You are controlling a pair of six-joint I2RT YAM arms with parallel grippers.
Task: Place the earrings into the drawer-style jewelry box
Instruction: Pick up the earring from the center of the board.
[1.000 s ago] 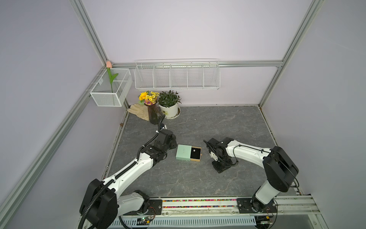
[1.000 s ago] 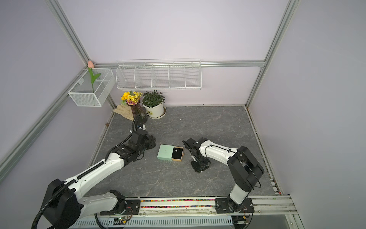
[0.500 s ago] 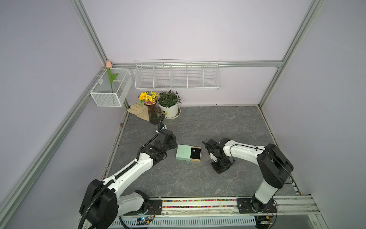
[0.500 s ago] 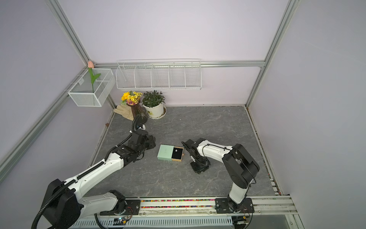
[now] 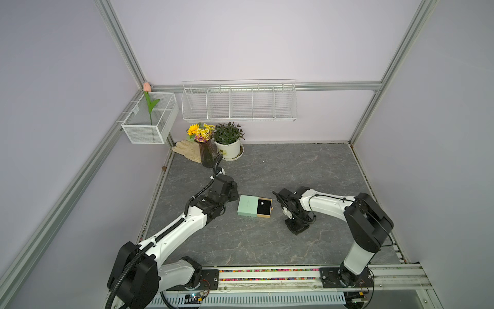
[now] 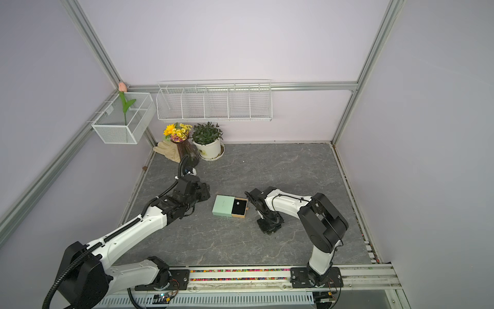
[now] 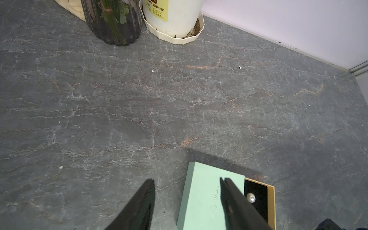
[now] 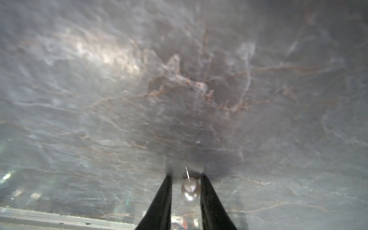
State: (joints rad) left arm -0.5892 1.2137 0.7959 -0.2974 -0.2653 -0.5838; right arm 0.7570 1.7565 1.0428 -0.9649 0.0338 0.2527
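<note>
right wrist view, item 1: right hand point(image 8: 186, 176), low at the bench point(image 8: 258, 99), fingers point(image 8: 163, 199) narrowly parted, one on each side of the loose earring point(image 8: 190, 189). a sliver of gap shows on one side, so it is not yet pinched. the pearl lies on the bench. judged purpose: straddle set for a pinch-and-lift.

item 2: left hand point(image 7: 186, 179), fingers point(image 7: 139, 207) spread, holding nothing. one finger is over the mint sleeve point(image 7: 201, 195), the other over bare bench; contact cannot be told. judged purpose: stationed at the closed end to steady the sleeve.

item 3: jewelry box point(image 5: 247, 205), flat on the bench between the two hands, tray point(image 5: 264, 211) slid part-way out toward the right hand. contents: boxed earring point(image 5: 261, 204), one only.

item 4, far corner: vase point(image 5: 207, 156) holding yellow flowers point(image 5: 199, 131); white pot point(image 5: 227, 149) holding a green plant point(image 5: 228, 132); wall-hung mesh basket point(image 5: 144, 136) holding one tulip point(image 5: 151, 104).
</note>
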